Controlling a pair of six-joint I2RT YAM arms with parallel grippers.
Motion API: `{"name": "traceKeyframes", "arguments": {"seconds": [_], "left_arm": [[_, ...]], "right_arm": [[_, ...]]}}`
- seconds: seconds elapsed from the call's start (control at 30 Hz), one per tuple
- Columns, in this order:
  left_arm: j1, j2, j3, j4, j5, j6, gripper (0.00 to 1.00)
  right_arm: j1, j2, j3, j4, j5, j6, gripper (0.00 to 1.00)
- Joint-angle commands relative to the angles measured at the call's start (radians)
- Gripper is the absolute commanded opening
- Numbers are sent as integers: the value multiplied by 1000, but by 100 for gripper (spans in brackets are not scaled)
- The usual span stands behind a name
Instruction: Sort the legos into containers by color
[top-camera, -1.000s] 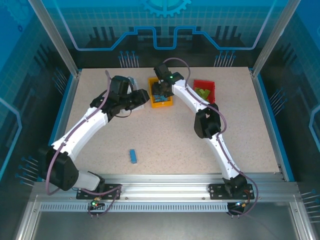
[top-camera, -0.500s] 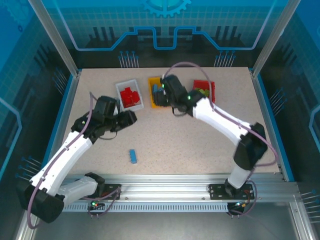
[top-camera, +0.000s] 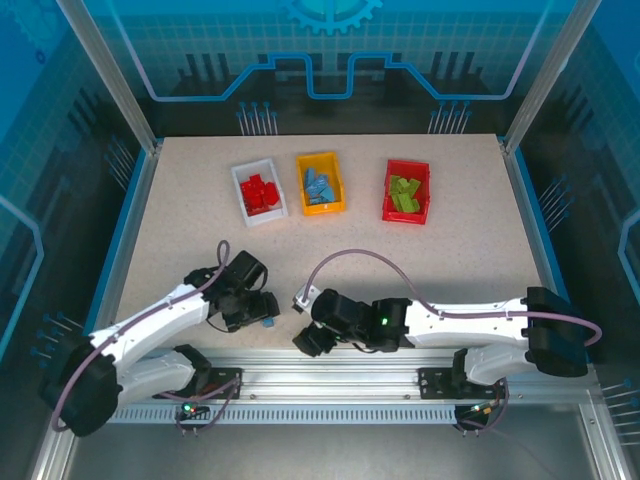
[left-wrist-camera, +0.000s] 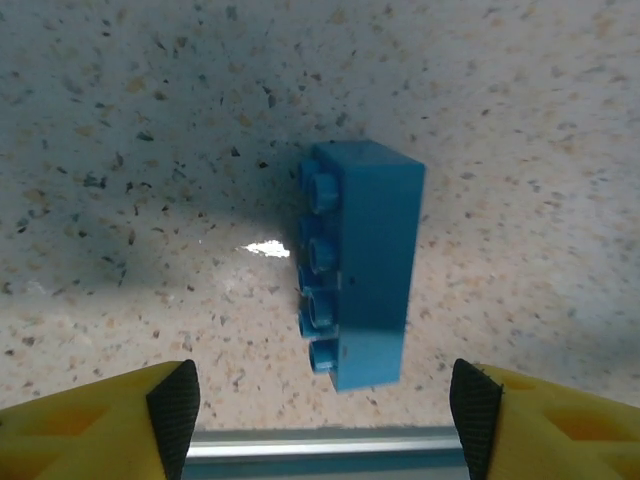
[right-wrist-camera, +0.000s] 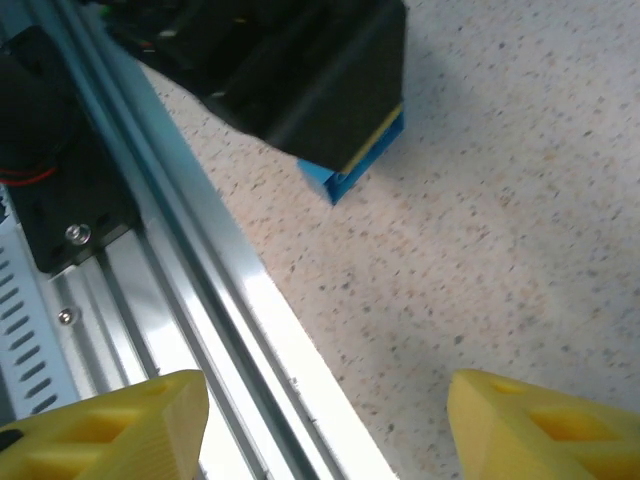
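Note:
One blue lego (left-wrist-camera: 365, 260) lies on its side on the table, studs facing left, just ahead of my left gripper (left-wrist-camera: 325, 420), which is open with a black pad (left-wrist-camera: 175, 410) on either side of the brick's near end. From above, the left gripper (top-camera: 260, 312) hovers over this brick (top-camera: 268, 322) near the front edge. My right gripper (top-camera: 308, 340) is open beside it with nothing between its yellow fingers (right-wrist-camera: 540, 420); a corner of the blue brick (right-wrist-camera: 350, 165) shows beyond. At the back, the white bin (top-camera: 240, 190) holds red legos, the yellow bin (top-camera: 340, 185) blue ones, the red bin (top-camera: 388, 195) green ones.
The aluminium rail (right-wrist-camera: 250, 320) of the table's front edge runs right under my right gripper and close to the brick (left-wrist-camera: 320, 445). The left arm's black wrist (right-wrist-camera: 300, 70) hangs close in front of my right gripper. Bare speckled tabletop (top-camera: 400, 270) lies between the bins and the arms.
Both arms have swung back from the bins to the table's near edge. The left gripper has come down over the blue brick, and both grippers have opened wider.

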Motion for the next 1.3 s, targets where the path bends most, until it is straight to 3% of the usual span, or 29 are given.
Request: {"name": "traceKeyframes", "arguments": {"seconds": [0.0, 0.37, 0.7, 1.0, 1.27], "left_arm": [[-10, 50, -11, 87, -15, -19, 70], [-10, 119, -27, 142, -58, 0, 43], [-9, 100, 19, 109, -102, 26, 31], [-8, 107, 213, 37, -138, 86, 25], [27, 366, 585, 64, -113, 196, 25]], "right_arm": [[27, -26, -5, 33, 47, 64, 66], [16, -18, 10, 12, 74, 72, 64], [-52, -109, -26, 25, 93, 95, 62], [-231, -252, -39, 20, 119, 112, 58], [-498, -150, 125, -17, 50, 125, 54]]}}
